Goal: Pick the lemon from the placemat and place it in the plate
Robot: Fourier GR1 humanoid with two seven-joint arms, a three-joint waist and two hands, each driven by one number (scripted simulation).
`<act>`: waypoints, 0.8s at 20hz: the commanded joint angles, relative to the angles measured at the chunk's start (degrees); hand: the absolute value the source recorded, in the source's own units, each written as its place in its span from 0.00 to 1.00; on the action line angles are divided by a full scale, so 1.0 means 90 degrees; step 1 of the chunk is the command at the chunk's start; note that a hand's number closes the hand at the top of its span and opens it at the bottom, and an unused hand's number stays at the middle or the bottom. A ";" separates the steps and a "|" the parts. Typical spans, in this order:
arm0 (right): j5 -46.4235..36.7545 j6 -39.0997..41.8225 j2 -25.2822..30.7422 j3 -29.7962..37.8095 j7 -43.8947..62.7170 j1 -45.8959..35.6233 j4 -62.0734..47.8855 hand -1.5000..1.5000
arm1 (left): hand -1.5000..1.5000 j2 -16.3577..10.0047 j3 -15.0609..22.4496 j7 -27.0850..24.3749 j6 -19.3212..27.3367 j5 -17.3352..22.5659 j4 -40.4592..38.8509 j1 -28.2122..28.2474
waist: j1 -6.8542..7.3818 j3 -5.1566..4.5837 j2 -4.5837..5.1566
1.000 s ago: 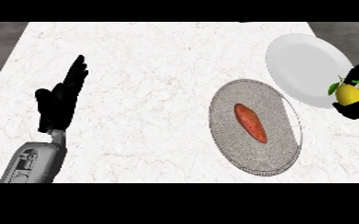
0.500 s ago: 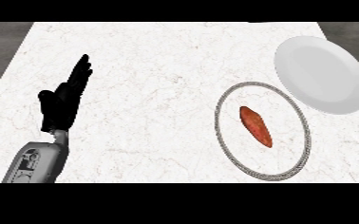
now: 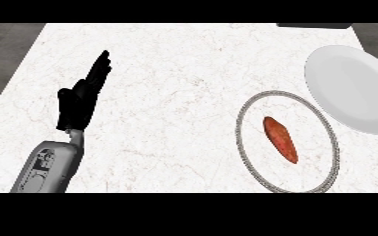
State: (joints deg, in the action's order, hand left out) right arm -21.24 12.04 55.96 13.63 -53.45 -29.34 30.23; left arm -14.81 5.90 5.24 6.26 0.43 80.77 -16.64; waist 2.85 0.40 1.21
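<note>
On the white marbled counter (image 3: pixel 184 80), at its right side, you have the round placemat with a grey woven rim (image 3: pixel 238 130), and only a long red-orange vegetable (image 3: pixel 280 140) lies on it, pointing away from you at a slant. No lemon shows on the mat, on the counter, or on the visible part of the round white plate (image 3: pixel 343 85), which sits just beyond the mat at upper right and is cut off by the view's right edge.

That is the change you should weigh. A second ago the right hand showed at the right edge beside the plate, curled round the yellow lemon. Half a second ago both hand and lemon had already left the view, and they are out of it now too. So you cannot tell from here what the right hand's fingers are doing, nor whether they have the lemon.

Judging by this, the pick from the mat looks done and the placing does not: the plate's visible surface is bare. The next move probably calls for bringing the lemon back over the plate and checking it is above the dish, not the rim, before letting go.

Your black left hand (image 3: pixel 77 102) rests at the view's left on its grey forearm (image 3: pixel 48 165), fingers straight and pointing up, holding nothing.
</note>
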 commanded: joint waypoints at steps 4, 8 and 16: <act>-0.0584 -0.0182 -0.0825 -0.0554 -0.0226 -0.1098 -0.0855 1.00 | 0.50 0.0163 -0.0023 -0.0112 0.0052 -0.0105 -0.0374 -0.0199 | 0.0033 -0.0020 -0.0007; -0.1289 -0.1120 -0.1008 -0.0961 -0.0208 -0.1207 -0.1181 1.00 | 0.50 0.0106 -0.0078 -0.0051 -0.0039 -0.0051 -0.0220 -0.0187 | 0.0046 -0.0018 -0.0007; -0.1720 -0.1320 -0.1644 -0.1137 0.0647 -0.1664 -0.2327 0.00 | 0.50 0.0168 -0.0015 -0.0122 -0.0035 -0.0130 -0.0002 0.0001 | 0.0133 -0.0011 0.0014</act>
State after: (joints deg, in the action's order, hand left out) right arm -35.20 0.66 43.31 4.03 -50.00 -43.01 13.80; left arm -13.61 5.65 4.48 5.83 -0.66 79.20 -17.74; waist 3.78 0.27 1.32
